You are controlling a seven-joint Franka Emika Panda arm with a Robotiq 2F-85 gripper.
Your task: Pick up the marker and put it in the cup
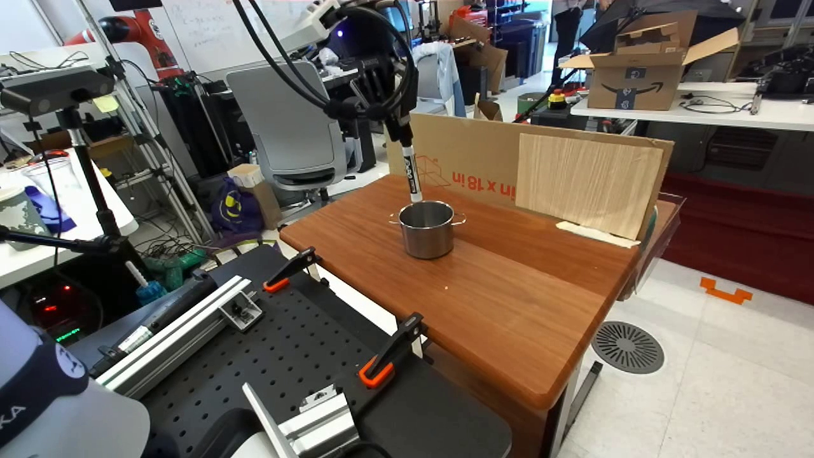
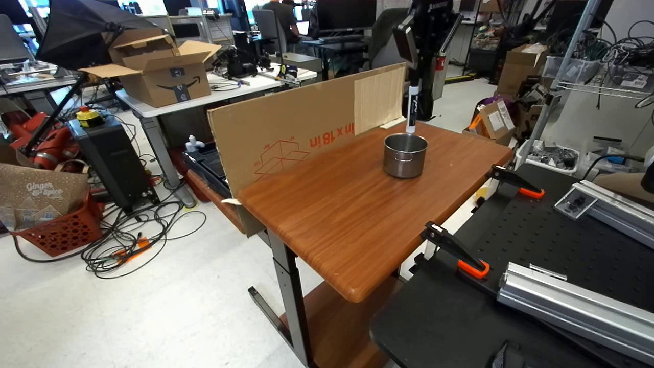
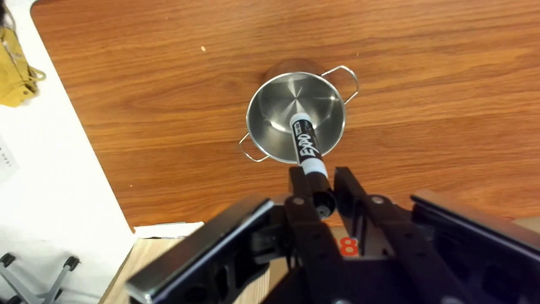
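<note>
Marker point(image 3: 310, 154), slim black-and-white stick, likely plastic: your black two-finger gripper point(image 3: 319, 179) pinches its dark end, white end hanging below the jaws, apparently over the wide silver metal cup point(image 1: 428, 243). Should handle light, stiff, slick; dark end suits.

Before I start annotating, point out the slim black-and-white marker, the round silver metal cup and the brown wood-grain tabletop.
Marker point(image 3: 308, 147): wrist view, black label.
Cup point(image 1: 428, 243): in an exterior view, outer wall.
Tabletop point(image 2: 342, 204): in an exterior view, bare surface.
</note>
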